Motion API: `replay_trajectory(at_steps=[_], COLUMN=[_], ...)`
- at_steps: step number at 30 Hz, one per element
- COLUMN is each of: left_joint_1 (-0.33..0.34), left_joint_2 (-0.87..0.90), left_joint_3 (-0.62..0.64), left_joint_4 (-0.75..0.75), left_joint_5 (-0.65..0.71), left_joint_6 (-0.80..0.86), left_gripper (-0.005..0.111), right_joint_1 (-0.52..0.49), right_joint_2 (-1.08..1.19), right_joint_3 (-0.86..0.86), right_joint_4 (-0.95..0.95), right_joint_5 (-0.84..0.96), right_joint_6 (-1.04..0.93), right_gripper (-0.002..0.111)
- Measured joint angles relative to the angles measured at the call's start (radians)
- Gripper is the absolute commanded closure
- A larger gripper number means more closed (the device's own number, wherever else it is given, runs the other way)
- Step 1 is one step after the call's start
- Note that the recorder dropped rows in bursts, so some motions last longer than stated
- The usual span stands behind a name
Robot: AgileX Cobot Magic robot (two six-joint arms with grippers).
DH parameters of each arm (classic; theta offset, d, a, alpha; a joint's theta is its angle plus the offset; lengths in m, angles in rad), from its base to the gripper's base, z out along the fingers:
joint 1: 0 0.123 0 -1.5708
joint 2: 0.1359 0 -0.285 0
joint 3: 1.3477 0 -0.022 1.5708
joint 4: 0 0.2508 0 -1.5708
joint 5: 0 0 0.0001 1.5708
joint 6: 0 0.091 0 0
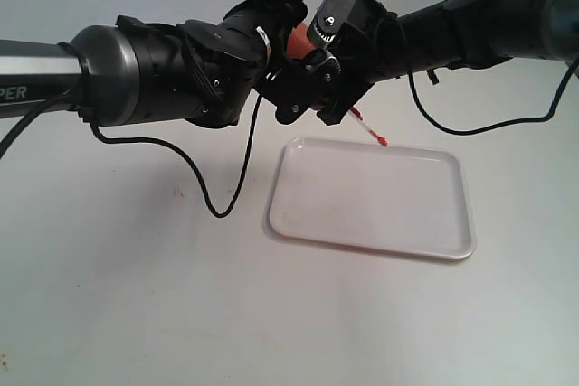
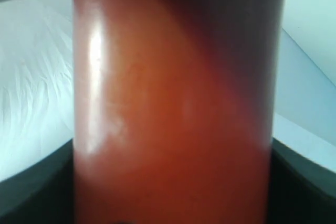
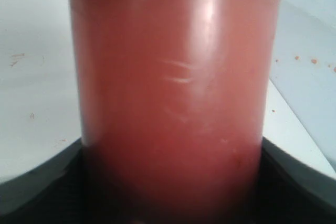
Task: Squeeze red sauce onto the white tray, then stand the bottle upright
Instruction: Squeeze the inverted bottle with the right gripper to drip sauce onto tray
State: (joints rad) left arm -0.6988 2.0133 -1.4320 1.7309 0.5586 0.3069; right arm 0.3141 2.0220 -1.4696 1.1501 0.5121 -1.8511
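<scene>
Left tool (image 1: pixel 276 38) and right tool (image 1: pixel 330 51) each part-closed on bottle (image 2: pixel 173 108). Nozzle over white tray (image 1: pixel 380 201), just inside far rim; squeeze should land red sauce (image 2: pixel 173 171) on tray.

Looks like a robotics lab bench; plain white backdrop (image 1: pixel 136 314), black robot arms (image 1: pixel 136 65), loose cables (image 1: pixel 217 210).

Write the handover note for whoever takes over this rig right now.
Left tool: shut on the bottle, which is held in the air near the far edge of the white tray.
Right tool: jaws around the same bottle; whether it grips is unclear.
Red sauce: inside the bottle; none visible on the tray.
Done: bottle picked up.
To do: squeeze sauce onto the tray, then stand the bottle upright.
</scene>
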Motion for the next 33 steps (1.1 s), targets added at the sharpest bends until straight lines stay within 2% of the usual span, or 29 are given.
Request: replay_trajectory(at_steps=[3, 20, 22, 23, 24, 25, 27, 33], left_joint_1=[0.000, 0.000, 0.000, 0.000, 0.000, 0.000, 0.000, 0.000], left_joint_2=[0.000, 0.000, 0.000, 0.000, 0.000, 0.000, 0.000, 0.000], left_joint_3=[0.000, 0.000, 0.000, 0.000, 0.000, 0.000, 0.000, 0.000], left_joint_4=[0.000, 0.000, -0.002, -0.002, -0.002, -0.002, -0.002, 0.000], left_joint_5=[0.000, 0.000, 0.000, 0.000, 0.000, 0.000, 0.000, 0.000], left_joint_6=[0.000, 0.000, 0.000, 0.000, 0.000, 0.000, 0.000, 0.002], left_gripper=[0.107, 0.107, 0.107, 0.107, 0.107, 0.107, 0.107, 0.107], right_joint_1=[0.000, 0.000, 0.000, 0.000, 0.000, 0.000, 0.000, 0.000], right_joint_2=[0.000, 0.000, 0.000, 0.000, 0.000, 0.000, 0.000, 0.000], right_joint_3=[0.000, 0.000, 0.000, 0.000, 0.000, 0.000, 0.000, 0.000], right_joint_4=[0.000, 0.002, 0.002, 0.002, 0.002, 0.002, 0.003, 0.006], right_joint_5=[0.003, 0.026, 0.026, 0.026, 0.026, 0.026, 0.038, 0.060], right_joint_6=[-0.002, -0.004, -0.004, -0.004, -0.004, -0.004, -0.004, -0.004], right_gripper=[0.108, 0.108, 0.091, 0.069, 0.053, 0.023, 0.003, 0.009])
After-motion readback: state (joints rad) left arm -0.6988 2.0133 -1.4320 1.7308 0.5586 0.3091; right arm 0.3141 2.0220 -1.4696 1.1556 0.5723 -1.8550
